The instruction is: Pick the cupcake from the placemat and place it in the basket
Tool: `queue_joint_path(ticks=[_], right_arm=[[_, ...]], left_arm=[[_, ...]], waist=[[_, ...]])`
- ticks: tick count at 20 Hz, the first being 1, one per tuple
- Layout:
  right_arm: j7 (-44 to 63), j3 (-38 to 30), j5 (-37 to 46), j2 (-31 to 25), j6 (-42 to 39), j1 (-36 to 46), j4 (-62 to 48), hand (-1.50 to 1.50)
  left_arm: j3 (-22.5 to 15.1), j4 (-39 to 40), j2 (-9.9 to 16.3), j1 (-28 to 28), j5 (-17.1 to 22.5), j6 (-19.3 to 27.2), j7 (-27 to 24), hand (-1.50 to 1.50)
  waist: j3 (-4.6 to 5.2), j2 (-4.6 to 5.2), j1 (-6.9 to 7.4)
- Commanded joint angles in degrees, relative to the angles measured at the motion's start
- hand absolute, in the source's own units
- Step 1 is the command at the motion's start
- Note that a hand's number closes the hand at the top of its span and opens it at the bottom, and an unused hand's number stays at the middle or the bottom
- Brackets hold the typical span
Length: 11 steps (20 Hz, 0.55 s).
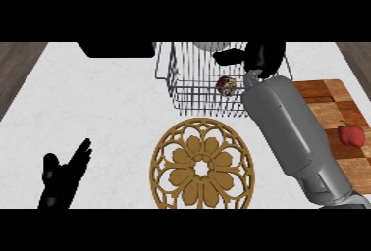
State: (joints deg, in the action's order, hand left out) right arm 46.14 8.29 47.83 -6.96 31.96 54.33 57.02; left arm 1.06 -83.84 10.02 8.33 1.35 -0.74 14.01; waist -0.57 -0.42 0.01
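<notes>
The cupcake [227, 85], dark with light speckles, lies inside the wire basket [190, 96] near its right side. My right hand [259, 55] is above the basket's far right part, past the cupcake and apart from it, its fingers relaxed and holding nothing. The grey right forearm runs up across the basket's right wall. The round tan openwork placemat [202, 169] lies in front of the basket with nothing on it. At the lower left my left hand [62, 177] rests open, fingers up.
A wooden cutting board [328, 98] lies at the right with a red bell pepper [351, 134] on it. A dark object [116, 49] sits at the counter's far edge, left of the basket. Wood floor shows beyond both side edges.
</notes>
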Motion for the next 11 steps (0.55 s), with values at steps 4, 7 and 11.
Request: queue_joint_path(ticks=[4, 7, 11], right_arm=[[0.7, -5.5, -3.55, -4.65, -0.2, -6.13, 12.49, -1.5], [7.64, -4.46, 0.64, -4.83, -2.01, -9.57, 20.79, -1.5], [8.17, -7.84, -2.37, -9.46, -5.97, -18.03, 31.04, -1.5]], left_arm=[[-0.65, 0.74, -0.89, 3.88, -0.43, -0.57, -0.31, 0.0], [1.26, 3.83, -0.5, -0.39, 0.79, -0.65, 1.65, 0.0], [1.79, 1.18, 1.3, 2.23, 1.35, -2.7, 1.13, 0.0]], waist=[[0.55, 0.1, -0.56], [0.6, -0.04, -1.27], [0.58, 0.02, -1.1]])
